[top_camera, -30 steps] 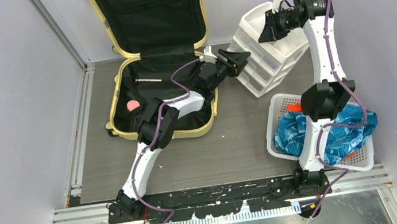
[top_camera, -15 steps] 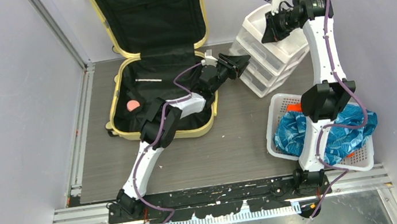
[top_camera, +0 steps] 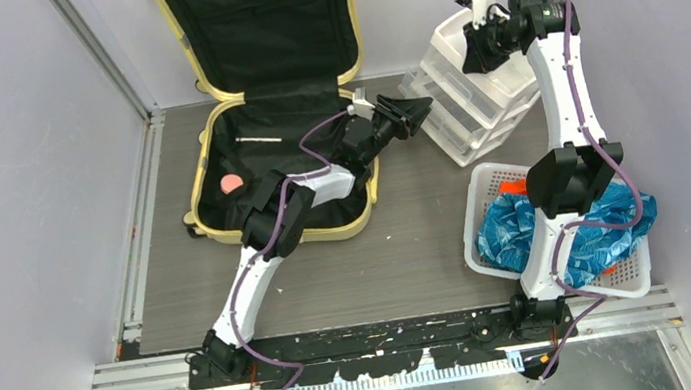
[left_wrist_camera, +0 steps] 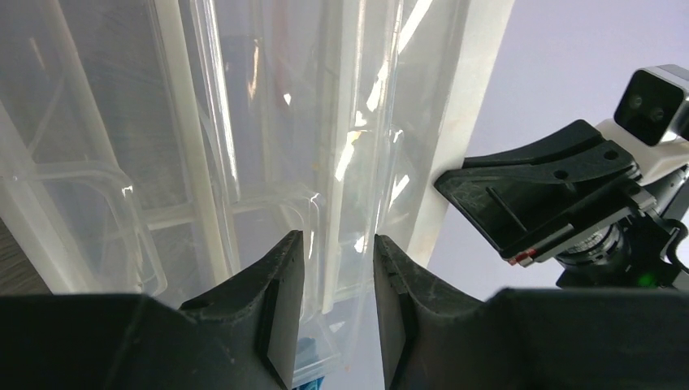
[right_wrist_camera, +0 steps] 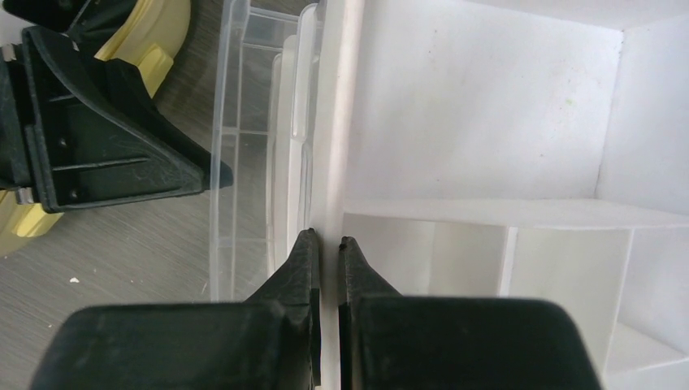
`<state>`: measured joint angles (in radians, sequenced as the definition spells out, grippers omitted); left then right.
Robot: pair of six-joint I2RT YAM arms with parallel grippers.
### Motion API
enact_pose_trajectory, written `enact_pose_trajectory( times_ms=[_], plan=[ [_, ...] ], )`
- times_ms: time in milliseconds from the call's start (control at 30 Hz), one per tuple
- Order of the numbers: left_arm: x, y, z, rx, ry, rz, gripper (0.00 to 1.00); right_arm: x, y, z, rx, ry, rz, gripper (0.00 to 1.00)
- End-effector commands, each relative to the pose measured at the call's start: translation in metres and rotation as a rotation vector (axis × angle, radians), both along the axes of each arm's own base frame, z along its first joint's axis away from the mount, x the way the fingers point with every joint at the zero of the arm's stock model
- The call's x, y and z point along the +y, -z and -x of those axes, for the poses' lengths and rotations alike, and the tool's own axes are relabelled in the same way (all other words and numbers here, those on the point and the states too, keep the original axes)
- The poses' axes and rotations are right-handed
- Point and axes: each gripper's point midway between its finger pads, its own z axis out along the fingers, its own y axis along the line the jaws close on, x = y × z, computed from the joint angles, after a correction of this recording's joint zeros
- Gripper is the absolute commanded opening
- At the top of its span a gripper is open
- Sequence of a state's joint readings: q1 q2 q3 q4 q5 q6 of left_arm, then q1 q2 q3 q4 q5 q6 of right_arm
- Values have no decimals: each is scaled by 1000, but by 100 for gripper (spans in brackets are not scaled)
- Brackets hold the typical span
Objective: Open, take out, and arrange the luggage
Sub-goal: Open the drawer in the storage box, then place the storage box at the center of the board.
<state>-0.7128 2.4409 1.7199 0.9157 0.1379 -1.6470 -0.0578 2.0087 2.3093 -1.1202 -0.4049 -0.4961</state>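
The suitcase (top_camera: 326, 232) lies open at the far left of the table (top_camera: 409, 247). Its pale yellow bottom shell is flat and the lid stands straight up against the back wall, black lining all over the inside. In the bottom half there's a small pink thing (top_camera: 232, 183) and a thin pale stick (top_camera: 259, 140) (too small to say what either is).

The overhead view is the only one showing the whole case. The right wrist view only catches a yellow corner of it at the edge.

Just right of the case is the white drawer unit (top_camera: 473, 118), sitting skewed. The left gripper (left_wrist_camera: 337, 244) is right up against its clear drawer fronts. Its fingers have a smallish gap with see-through plastic behind, and I can't tell if they're touching it.

The right gripper (right_wrist_camera: 327, 242) is pinched down tight on the white wall of the top tray. The compartments that camera sees look bare.

Near right, a white perforated basket (top_camera: 481, 182) holds a crumpled blue patterned bag (top_camera: 527, 222), with bits of orange poking out.
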Motion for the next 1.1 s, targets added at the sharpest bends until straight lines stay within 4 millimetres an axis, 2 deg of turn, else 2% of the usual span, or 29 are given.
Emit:
enact_pose_trajectory(
  times_ms=[0,200,300,400,533,600,733,800,867,933,1067],
  plan=[
    [23,-43,18,-98,14,140,37,-35,-7,-7,-79,43,196,1],
    [27,-2,22,-27,12,46,39,-24,2,2,-58,2,186,1],
    [24,17,23,16,29,-8,43,-16,6,6,-45,-21,170,1],
    [22,23,25,35,42,-56,49,-13,9,8,-37,-31,170,1],
    [24,21,29,26,39,-159,57,-14,7,9,-42,-27,179,1],
    [29,28,31,52,32,-236,58,-15,7,9,-42,-28,182,1],
    [49,55,41,179,-15,-391,59,-14,10,11,-33,-31,182,1],
    [54,57,46,187,-20,-433,61,-14,12,12,-31,-32,181,1],
    [52,50,48,172,-7,-443,61,-14,13,12,-29,-36,180,2],
    [48,38,51,142,18,-446,62,-13,13,14,-25,-41,176,9],
    [42,6,63,37,88,-508,63,-8,-1,21,-41,-59,159,43]
  ],
)
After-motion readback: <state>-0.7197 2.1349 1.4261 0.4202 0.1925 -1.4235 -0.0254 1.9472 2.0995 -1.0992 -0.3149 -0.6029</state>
